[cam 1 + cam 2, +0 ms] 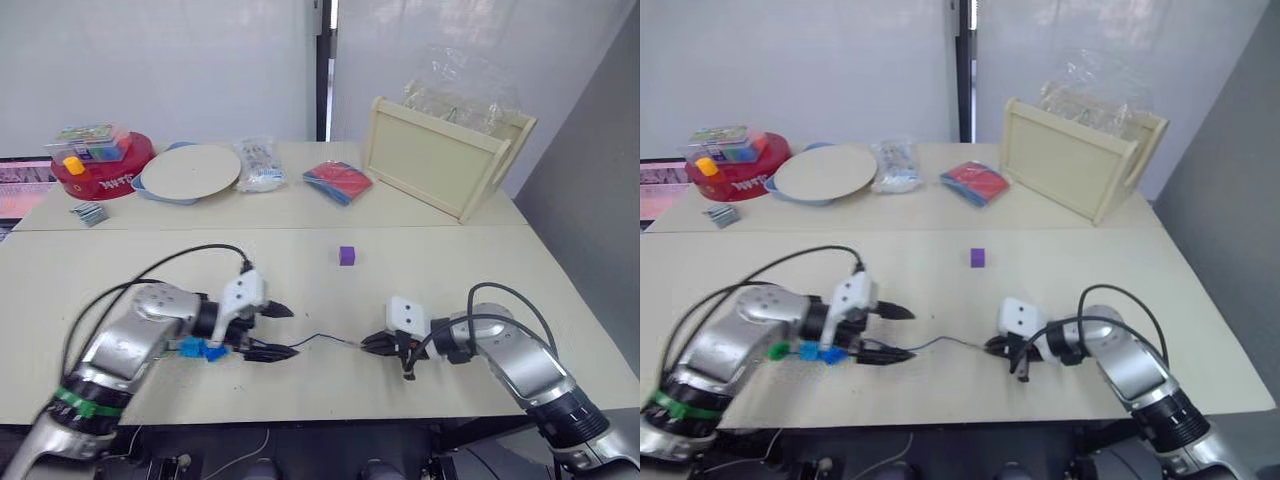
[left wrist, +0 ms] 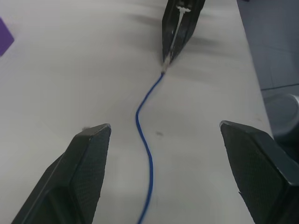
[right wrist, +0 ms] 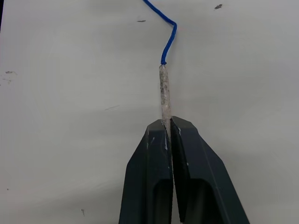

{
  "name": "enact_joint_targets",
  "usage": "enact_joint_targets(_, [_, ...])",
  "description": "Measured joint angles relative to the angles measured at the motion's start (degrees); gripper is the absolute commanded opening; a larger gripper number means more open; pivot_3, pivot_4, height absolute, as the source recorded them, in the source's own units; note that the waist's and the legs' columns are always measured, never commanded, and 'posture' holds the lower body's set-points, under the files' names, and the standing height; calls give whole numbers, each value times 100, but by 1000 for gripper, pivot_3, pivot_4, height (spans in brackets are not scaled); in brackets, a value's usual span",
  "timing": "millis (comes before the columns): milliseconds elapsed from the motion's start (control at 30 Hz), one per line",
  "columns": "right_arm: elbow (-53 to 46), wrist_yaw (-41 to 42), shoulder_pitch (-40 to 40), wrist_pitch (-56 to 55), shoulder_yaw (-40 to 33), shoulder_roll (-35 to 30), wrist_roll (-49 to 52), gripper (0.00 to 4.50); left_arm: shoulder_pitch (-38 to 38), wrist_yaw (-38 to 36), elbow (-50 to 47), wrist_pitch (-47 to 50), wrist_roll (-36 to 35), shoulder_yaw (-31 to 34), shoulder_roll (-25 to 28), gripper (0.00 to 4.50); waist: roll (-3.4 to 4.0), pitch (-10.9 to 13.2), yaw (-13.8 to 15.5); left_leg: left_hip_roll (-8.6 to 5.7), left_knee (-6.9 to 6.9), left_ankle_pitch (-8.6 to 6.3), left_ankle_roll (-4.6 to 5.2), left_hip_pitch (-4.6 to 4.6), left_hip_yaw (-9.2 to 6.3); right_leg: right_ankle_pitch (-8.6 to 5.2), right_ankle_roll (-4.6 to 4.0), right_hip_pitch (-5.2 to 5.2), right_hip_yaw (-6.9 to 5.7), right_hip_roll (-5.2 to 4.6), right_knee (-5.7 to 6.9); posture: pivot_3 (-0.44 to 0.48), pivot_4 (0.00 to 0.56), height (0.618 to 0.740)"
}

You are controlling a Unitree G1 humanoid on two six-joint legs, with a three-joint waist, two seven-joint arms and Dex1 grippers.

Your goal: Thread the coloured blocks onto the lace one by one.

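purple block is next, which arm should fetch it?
Right, probably. The right gripper is shut on the lace tip and should hand it to the left first. The left gripper is open and holds nothing; the purple block sits loose on the table beyond both.

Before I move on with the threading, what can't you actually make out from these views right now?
- Blocks already threaded: blue blocks and a green block sit partly behind the left gripper; their number is unclear in the eye views.
- The lace runs off the left wrist view's edge, its far end hidden.
- The lace's pale tip goes into the shut right gripper; the clamped length is hidden.
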Motion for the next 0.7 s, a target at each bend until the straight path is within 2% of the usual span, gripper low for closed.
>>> enact_joint_targets(67, [-74, -5, 1, 51, 36, 2, -32, 0, -129, 126, 270, -262, 155, -208, -438, 3928, 0, 0, 10, -3, 5, 0, 0, -2, 0, 0, 0, 0, 0, -2, -1, 0, 150, 740])
enact_joint_targets(167, [-136, -10, 36, 126, 63, -25, -43, 0, -256, 211, 945, -838, 561, -517, -800, 3928, 1, -1, 8, -3, 5, 0, 0, -1, 0, 0, 0, 0, 1, -1, 0, 0, 150, 740])
enact_joint_targets(500, [-273, -94, 45, 326, 70, -53, -51, 0, -434, 126, 1864, -1501, 1005, -846, -1421, 3928, 1, -1, 4, -6, 7, 1, 0, -2, -1, 0, 0, 0, 1, -3, -1, 0, 150, 740])
enact_joint_targets(700, [-361, -126, 87, 365, 70, -55, -47, 0, -440, 150, 1872, -1506, 1013, -845, -1531, 2044, 1, -1, 4, -6, 8, 1, 0, -2, -1, 0, 0, 1, 1, -4, -1, 0, 150, 740])
